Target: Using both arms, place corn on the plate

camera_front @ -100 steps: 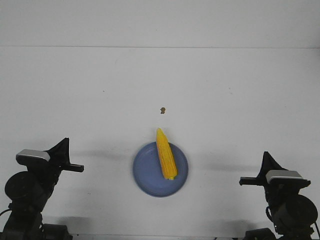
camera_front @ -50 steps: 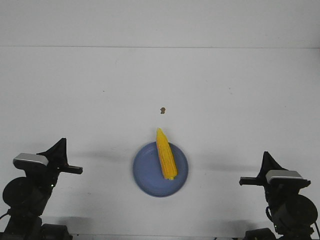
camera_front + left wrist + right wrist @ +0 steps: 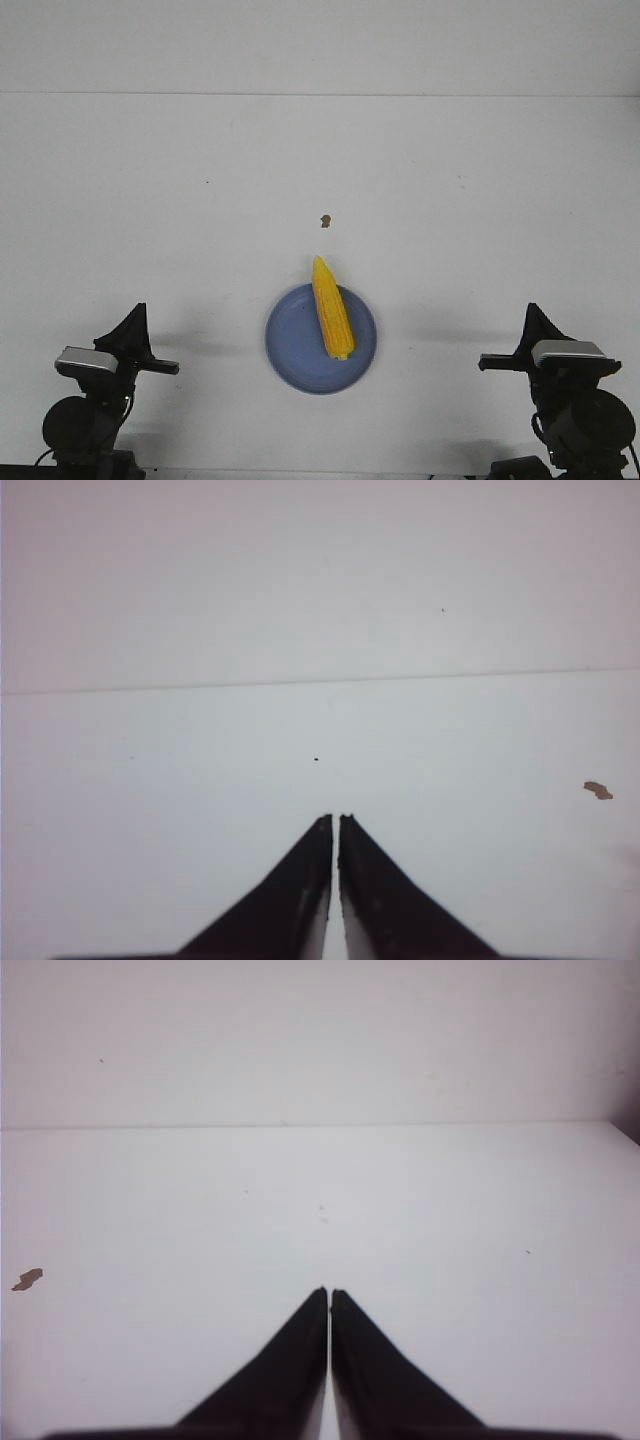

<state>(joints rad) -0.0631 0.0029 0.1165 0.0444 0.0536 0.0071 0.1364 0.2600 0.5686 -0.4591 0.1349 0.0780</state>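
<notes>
Corn (image 3: 332, 320) lies across plate (image 3: 320, 338), judged light, rigid, best gripped mid-cob; left gripper (image 3: 335, 822) and right gripper (image 3: 329, 1294) closed, empty.

Folded low at the near corners: left pincer (image 3: 334, 825) and right pincer (image 3: 329, 1295), tips pressed together, holding nothing.

Bright, even, diffuse overhead lighting, flat matte white table (image 3: 200, 180) without glare, faint soft shadows beside the round periwinkle-blue plate (image 3: 295, 355) and both black arms, front view sharp, both wrist views softer with a pinkish cast and slight dimming toward the edges
</notes>
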